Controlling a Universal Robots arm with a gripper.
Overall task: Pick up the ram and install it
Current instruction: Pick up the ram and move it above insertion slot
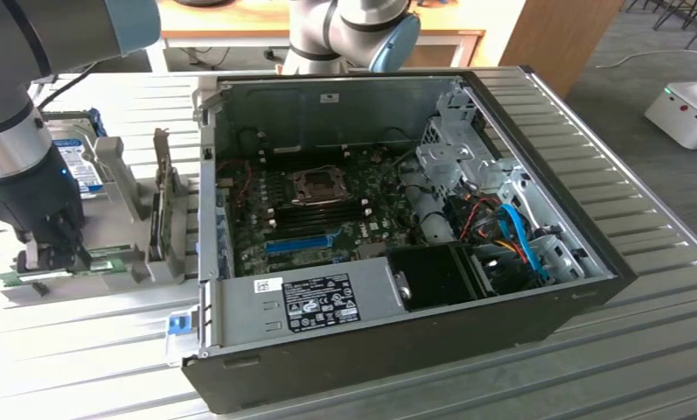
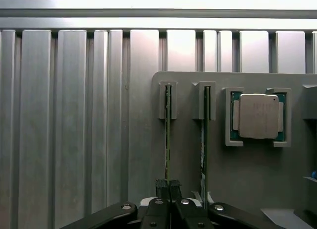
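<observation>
Ribbed gray metal makes up the table [image 1: 651, 262], and a big black computer case [image 1: 442, 332] lies open on it. Inside the case you can see the motherboard [image 1: 324, 201] with a long blue slot [image 1: 298, 243]. On the exterior view's left, beside the case, the robot arm reaches down and its gripper [image 1: 51, 254] is low over a gray holder. A hard drive [image 1: 78, 166] with a blue label stands just behind the arm there. In the wrist view the holder [image 2: 247, 174] has two thin slots, and a ram stick stands on its edge in each one. The gripper [image 2: 167, 187] is at the middle of one ram [image 2: 167, 135]. Its two dark fingers [image 2: 161, 187] are pinched close together with the thin green stick between them, so it is holding the ram. The ram sits in its slot in the holder, not in the computer. The other ram [image 2: 205, 130] stands just beside it in the next slot, and nothing touches it. A square silver chip [image 2: 258, 116] rests in a pocket on the far side of that second stick.
</observation>
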